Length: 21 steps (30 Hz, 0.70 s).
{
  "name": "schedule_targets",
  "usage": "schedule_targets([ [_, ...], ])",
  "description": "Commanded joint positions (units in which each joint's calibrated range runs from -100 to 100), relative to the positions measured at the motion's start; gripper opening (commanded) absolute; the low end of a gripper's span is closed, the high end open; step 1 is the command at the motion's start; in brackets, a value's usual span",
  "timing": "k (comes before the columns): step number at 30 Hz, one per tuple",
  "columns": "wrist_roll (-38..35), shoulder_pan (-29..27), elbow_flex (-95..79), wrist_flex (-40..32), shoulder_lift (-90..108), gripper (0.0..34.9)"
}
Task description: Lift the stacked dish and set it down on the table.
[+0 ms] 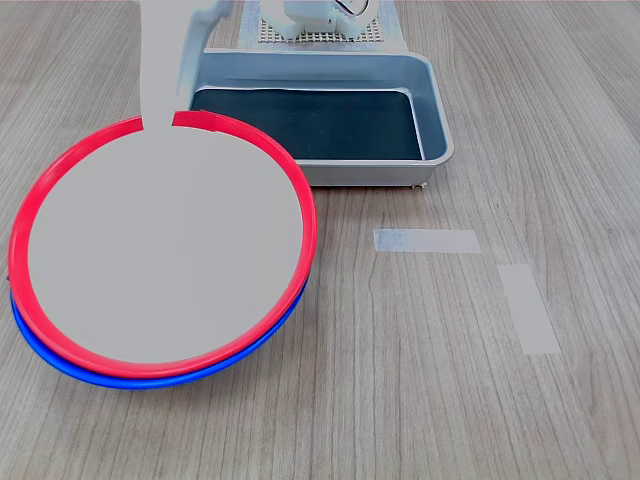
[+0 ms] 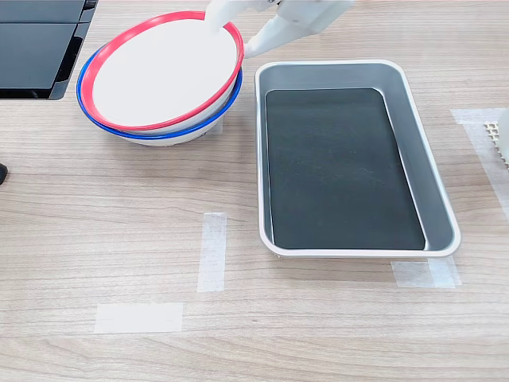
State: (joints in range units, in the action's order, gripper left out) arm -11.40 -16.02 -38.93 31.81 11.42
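The stacked dish (image 1: 165,250) (image 2: 163,72), a red-rimmed plate with a pale grey centre, rests on a blue-rimmed plate (image 1: 60,360) (image 2: 159,135) on the table (image 1: 450,380) (image 2: 119,231). It sits slightly askew on the blue plate. My white gripper (image 1: 160,122) (image 2: 237,40) straddles the dish's rim on the side toward the tray. One finger lies over the inside of the rim and the other is outside it, closed on the rim. The arm's upper part runs out of both exterior views.
A grey metal tray (image 1: 440,120) (image 2: 433,183) with a dark mat stands beside the plates. Pale tape strips (image 1: 426,240) (image 2: 211,251) lie on the wood. A black device (image 2: 36,48) sits at the second exterior view's top left; the arm's base (image 1: 320,30) stands behind the tray.
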Motion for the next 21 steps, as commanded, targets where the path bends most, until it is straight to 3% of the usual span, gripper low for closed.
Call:
schedule_targets([
  [1,0.1,0.5,3.8,-1.5,-1.3,15.4],
  [12,0.0,0.7,6.7,-7.5,-9.5,17.3],
  [15,-0.4,1.0,7.8,-8.2,-11.2,7.6],
  [16,-0.5,1.1,8.2,-8.2,-11.4,1.2],
  [21,0.0,1.2,8.1,-7.9,-9.3,0.2],
])
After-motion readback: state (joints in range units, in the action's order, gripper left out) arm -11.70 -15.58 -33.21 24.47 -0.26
